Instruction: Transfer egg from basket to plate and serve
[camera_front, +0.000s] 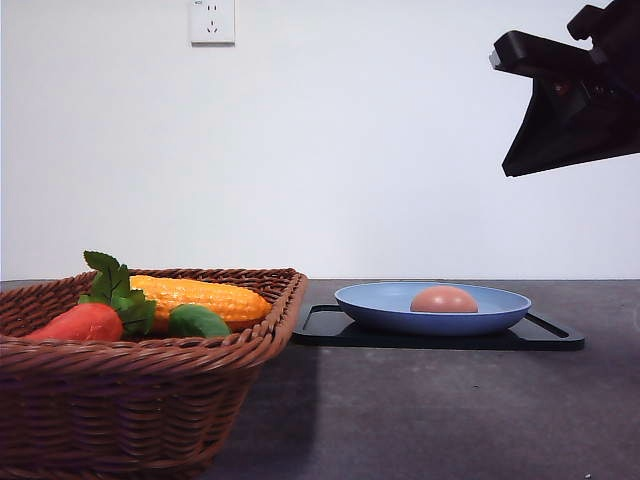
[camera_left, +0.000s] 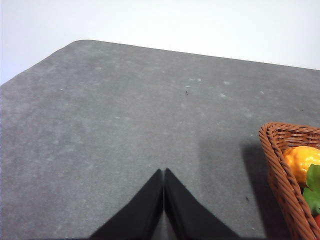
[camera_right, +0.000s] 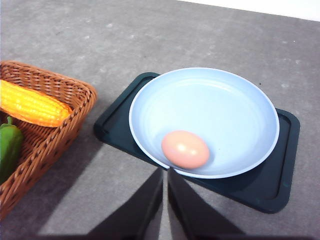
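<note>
Centrally, the egg (camera_right: 185, 149) lies inside the plate (camera_right: 240, 90), near its rim on the basket (camera_right: 75, 95) side; the plate sits on a black tray (camera_right: 280, 185). Bare table (camera_right: 100, 35) separates tray and basket. Right gripper (camera_right: 165, 175) and left gripper (camera_left: 164, 175) both have fingers pressed together, empty. Basket partly cropped.

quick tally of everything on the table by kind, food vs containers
Food: 4 (egg, carrot, corn, green vegetable)
Containers: 3 (basket, plate, black tray)
Total: 7
</note>
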